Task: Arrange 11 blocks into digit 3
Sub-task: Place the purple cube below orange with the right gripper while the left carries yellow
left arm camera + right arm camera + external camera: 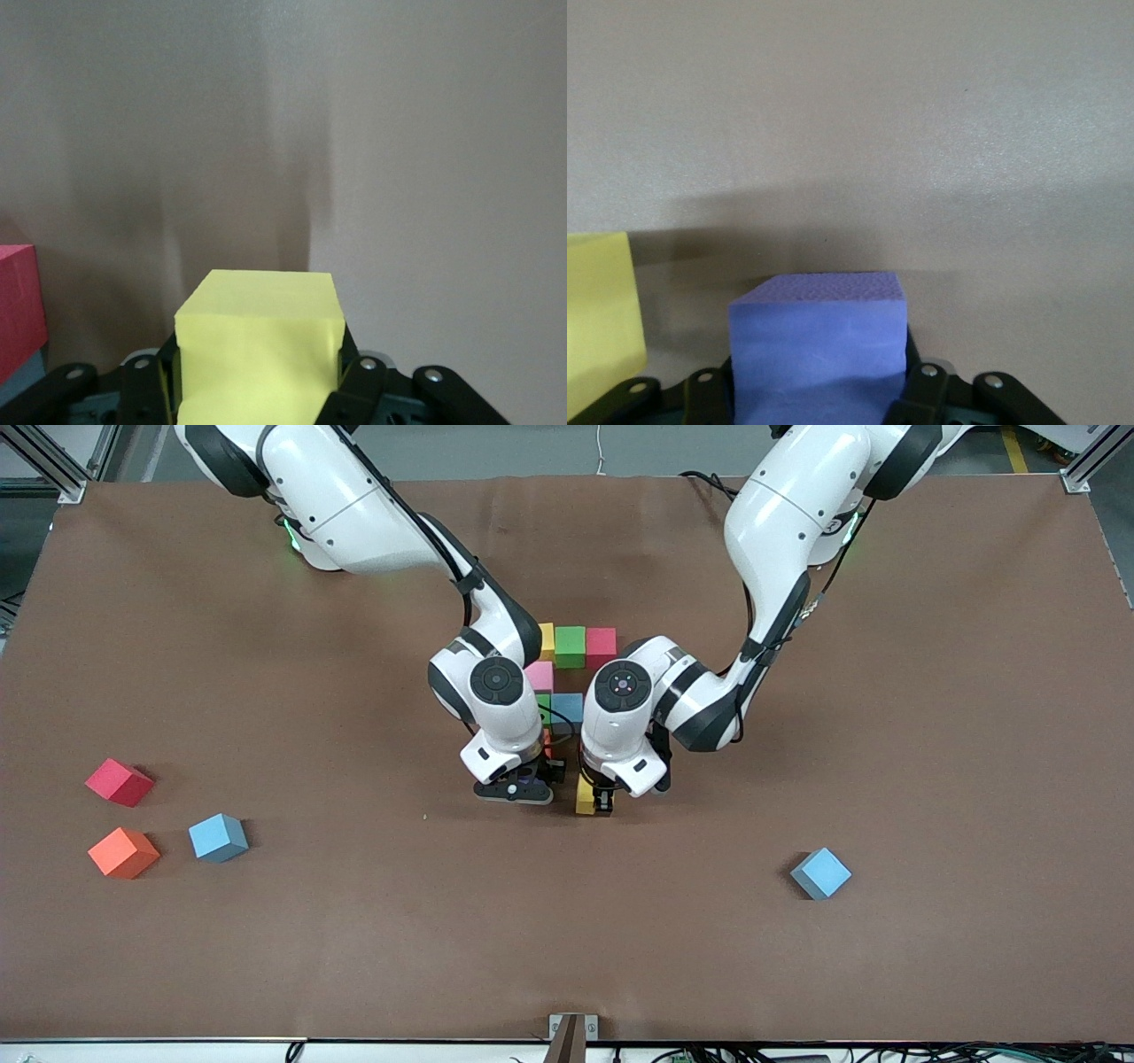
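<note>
Yellow block (259,341) clenched in left gripper (595,802) and purple block (818,341) gripped by right gripper (523,786) sit low at the near end of the partly built digit 3 (567,682); crowded wrists could nudge placed cubes askew.

Both arms (780,522) are glossy white with black joint bands, round black wrist caps, black cables, black grippers (595,802) with silver screws.
</note>
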Controlling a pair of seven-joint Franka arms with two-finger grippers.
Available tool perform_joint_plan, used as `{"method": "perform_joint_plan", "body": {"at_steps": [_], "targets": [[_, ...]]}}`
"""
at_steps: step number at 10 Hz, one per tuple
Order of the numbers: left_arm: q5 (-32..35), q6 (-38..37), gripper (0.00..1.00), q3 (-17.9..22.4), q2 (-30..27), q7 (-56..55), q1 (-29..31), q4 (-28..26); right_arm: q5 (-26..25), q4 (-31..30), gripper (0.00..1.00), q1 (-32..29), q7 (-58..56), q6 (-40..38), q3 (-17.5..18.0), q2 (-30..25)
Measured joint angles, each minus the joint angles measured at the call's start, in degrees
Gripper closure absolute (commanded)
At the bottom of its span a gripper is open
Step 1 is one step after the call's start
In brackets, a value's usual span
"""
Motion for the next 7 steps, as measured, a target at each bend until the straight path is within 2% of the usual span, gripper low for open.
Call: {"method": "perform_joint_plan", "body": {"at_steps": [7], "targets": [[0.0,-1.0,0.76,2.0,0.2,-1.2,-1.9,1.3,-0.1,-0.1,0.00,0.1,0.1,0.2,-0.1,0.0]]}}
